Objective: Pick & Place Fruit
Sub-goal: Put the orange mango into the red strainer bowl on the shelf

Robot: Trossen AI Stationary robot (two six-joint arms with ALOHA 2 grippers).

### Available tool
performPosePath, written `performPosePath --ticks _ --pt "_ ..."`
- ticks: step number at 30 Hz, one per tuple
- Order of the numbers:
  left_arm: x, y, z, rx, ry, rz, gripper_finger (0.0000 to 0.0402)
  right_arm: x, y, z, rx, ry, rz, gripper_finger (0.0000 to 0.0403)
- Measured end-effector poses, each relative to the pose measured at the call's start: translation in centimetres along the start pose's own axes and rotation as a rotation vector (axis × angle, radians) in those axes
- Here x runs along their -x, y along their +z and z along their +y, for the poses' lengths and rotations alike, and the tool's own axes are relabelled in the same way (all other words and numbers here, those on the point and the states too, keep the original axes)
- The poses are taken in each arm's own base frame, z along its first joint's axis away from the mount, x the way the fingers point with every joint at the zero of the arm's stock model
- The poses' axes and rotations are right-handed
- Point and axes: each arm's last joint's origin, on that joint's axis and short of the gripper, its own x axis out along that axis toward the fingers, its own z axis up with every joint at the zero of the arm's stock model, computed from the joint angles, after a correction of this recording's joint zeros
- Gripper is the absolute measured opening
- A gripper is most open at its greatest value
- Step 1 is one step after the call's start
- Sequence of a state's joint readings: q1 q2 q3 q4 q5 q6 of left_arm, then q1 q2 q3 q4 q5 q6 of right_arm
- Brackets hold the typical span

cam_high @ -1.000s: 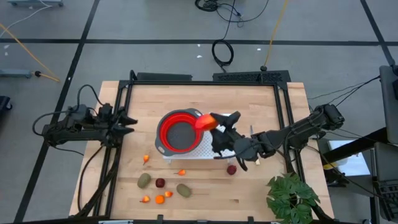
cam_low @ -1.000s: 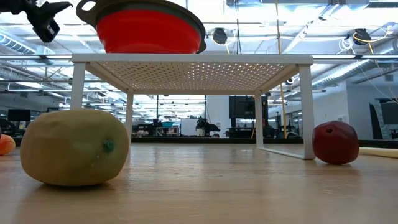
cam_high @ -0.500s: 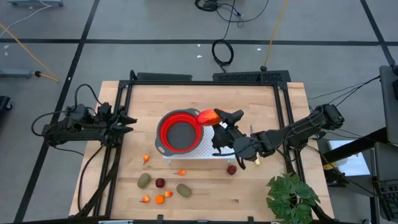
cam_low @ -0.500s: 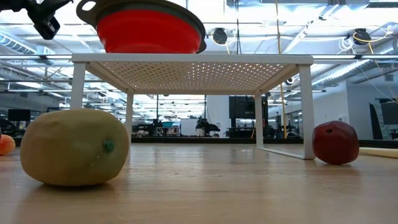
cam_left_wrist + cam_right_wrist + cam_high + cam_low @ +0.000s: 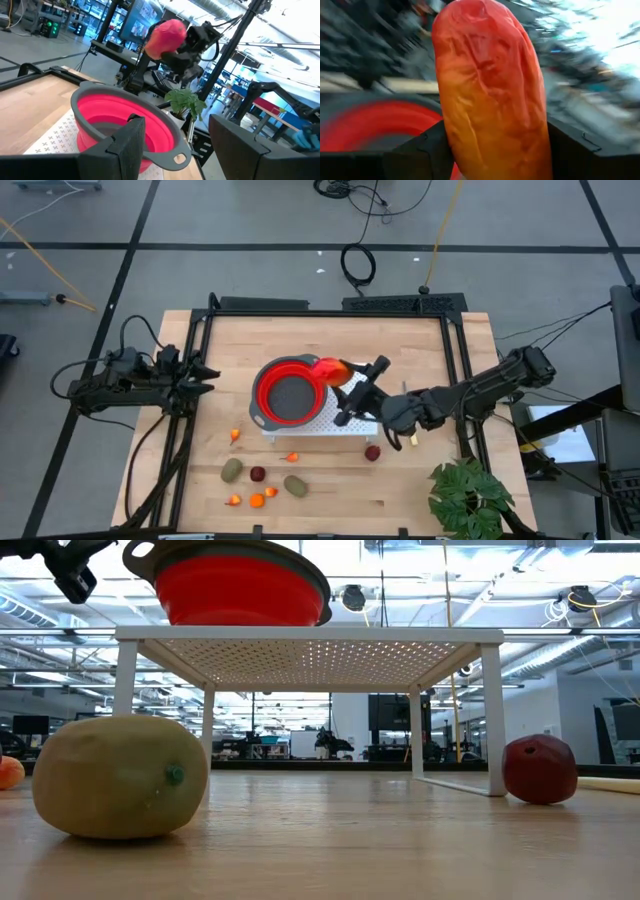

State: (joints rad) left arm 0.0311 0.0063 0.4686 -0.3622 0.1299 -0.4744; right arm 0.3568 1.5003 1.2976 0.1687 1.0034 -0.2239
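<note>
Holding the mango [image 5: 329, 370] at the right-hand rim of the red collapsible colander [image 5: 287, 392], the right gripper [image 5: 345, 374] had its fingers pinching the fruit's sides, with most of the fruit standing clear of them. The main risk, as judged here, was a release too near the rim: the smooth, oblong mango could strike the sloped wall, tip outward and roll off the white perforated rack [image 5: 340, 420] onto the wooden table [image 5: 420, 350]. A slip was also possible, since the glossy, faintly wrinkled skin offered the flat pads little purchase.

The colander was round, matte and flexible-looking, with a grey rim. The left gripper [image 5: 205, 378], its fingers spread and holding nothing, waited over the table's left side. The olive-brown ovals [image 5: 232, 470] and dark red balls [image 5: 372, 452] lay on the table in front of the rack, rounded and likely to roll.
</note>
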Motion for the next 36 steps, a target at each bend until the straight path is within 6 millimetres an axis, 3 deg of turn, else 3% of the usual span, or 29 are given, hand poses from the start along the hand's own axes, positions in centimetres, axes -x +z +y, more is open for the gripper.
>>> performPosePath --ticks 6,12,17,22,27,32,36 --pt "0.0 0.0 0.0 0.000 0.000 0.000 0.0216 -0.4 0.9 -2.0 -0.358 0.298 -0.019 0.0236" --pt "0.0 0.0 0.0 0.001 0.000 0.000 0.0216 -1.2 1.7 -4.5 -0.719 0.712 0.055 0.0235" --pt "0.0 0.0 0.0 0.001 0.000 -0.001 0.0216 -1.8 2.3 -5.9 -0.895 0.984 0.110 0.0235" --pt "0.0 0.0 0.0 0.003 0.000 0.000 0.0216 -1.6 3.6 -6.8 -0.955 1.256 0.045 0.0237" --pt "0.0 0.0 0.0 0.003 0.000 0.000 0.0216 -0.6 5.4 -7.8 -0.897 1.488 -0.171 0.0238" --pt "0.0 0.0 0.0 0.008 0.000 0.000 0.0216 0.9 6.9 -8.9 -0.815 1.631 -0.439 0.0240" --pt "0.0 0.0 0.0 0.026 0.000 0.000 0.0216 1.2 7.1 -9.0 -0.801 1.653 -0.475 0.0238"
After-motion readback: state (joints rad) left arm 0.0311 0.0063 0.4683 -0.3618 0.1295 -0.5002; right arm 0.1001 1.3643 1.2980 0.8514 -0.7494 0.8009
